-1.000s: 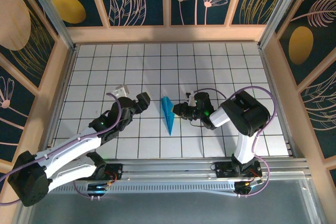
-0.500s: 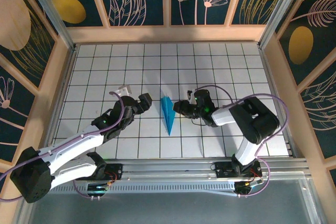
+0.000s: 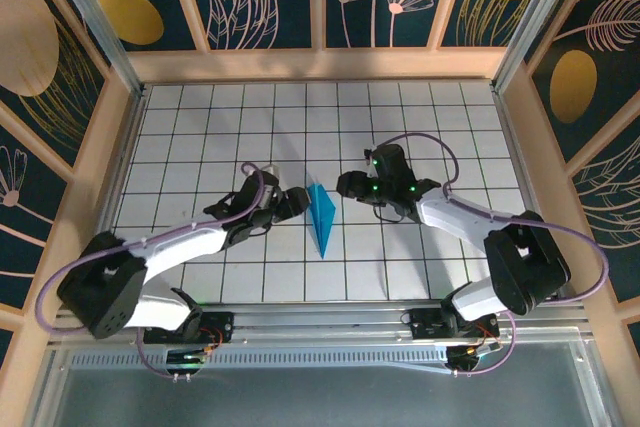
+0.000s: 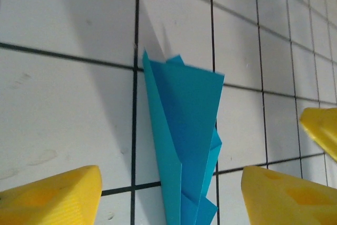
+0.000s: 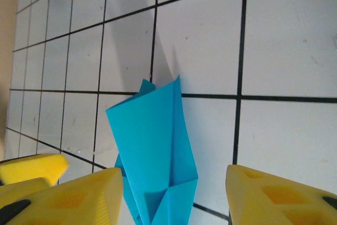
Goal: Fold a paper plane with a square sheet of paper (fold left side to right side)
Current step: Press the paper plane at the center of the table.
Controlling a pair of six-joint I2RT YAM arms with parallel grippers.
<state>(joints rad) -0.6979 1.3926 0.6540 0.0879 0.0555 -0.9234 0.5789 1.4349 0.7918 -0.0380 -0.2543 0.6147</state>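
The square sheet of paper is folded into a slim turquoise paper plane (image 3: pixel 320 217) lying on the tiled table with its nose toward the near edge. My left gripper (image 3: pixel 298 203) sits just left of its wide tail. In the left wrist view the paper plane (image 4: pixel 184 130) lies between the yellow fingers (image 4: pixel 52 196), and the left gripper (image 4: pixel 168 198) is open without touching it. My right gripper (image 3: pixel 345 185) faces the tail from the right. In the right wrist view it (image 5: pixel 176 198) is open astride the paper plane (image 5: pixel 152 146), clear of the paper.
The white tiled table (image 3: pixel 420 127) is walled by a wooden frame (image 3: pixel 320 65) at the back and both sides. A metal rail (image 3: pixel 330 322) with the arm bases runs along the near edge. One finger of the other gripper (image 4: pixel 321 130) shows at the right edge of the left wrist view.
The left gripper has closed in on the plane's tail from the left. The right arm stretched out further over the table and its gripper opened. The plane has stayed where it was.
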